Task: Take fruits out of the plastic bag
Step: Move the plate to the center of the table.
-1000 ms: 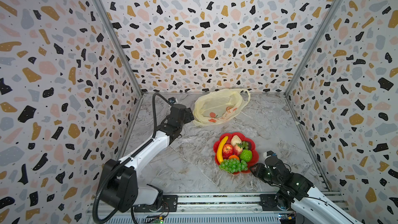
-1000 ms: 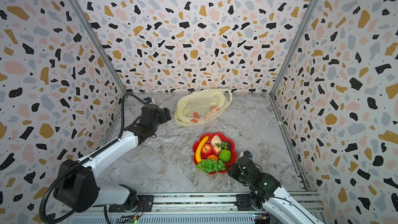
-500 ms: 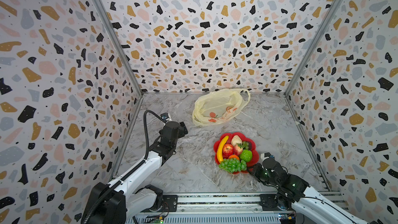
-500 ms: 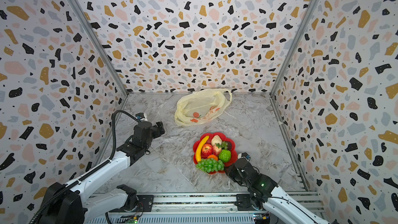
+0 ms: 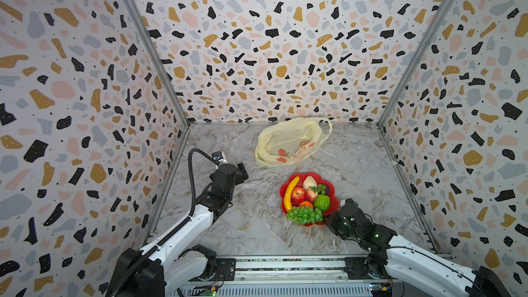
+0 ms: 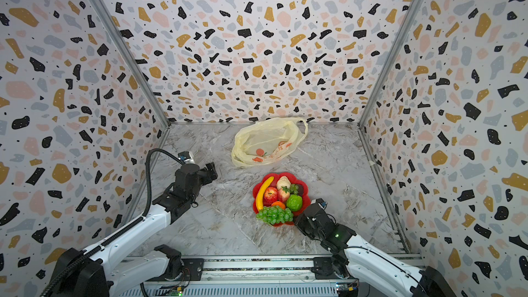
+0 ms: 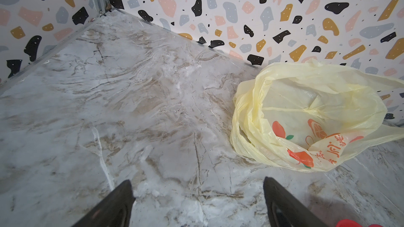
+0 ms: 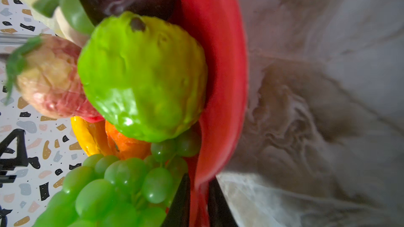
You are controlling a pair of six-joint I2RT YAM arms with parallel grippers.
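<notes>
The plastic bag (image 5: 291,141), ahead of the black left claw (image 7: 196,180), is pale translucent yellow with orange-and-green fruit prints. The plate (image 8: 218,62) at the tips of the black right claw (image 8: 199,179) is red, bearing a yellow banana (image 5: 290,192), red apple (image 5: 297,195), green grapes (image 5: 304,215), lime-green citrus (image 5: 322,202) and an orange (image 5: 306,204). The table (image 5: 257,224) is marbled grey and brown; the walls (image 5: 257,52) are white with black, ochre, pink and grey flecks.

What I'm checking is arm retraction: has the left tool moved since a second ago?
Yes. The left tool has pulled back from beside the plastic bag toward the near rail.
</notes>
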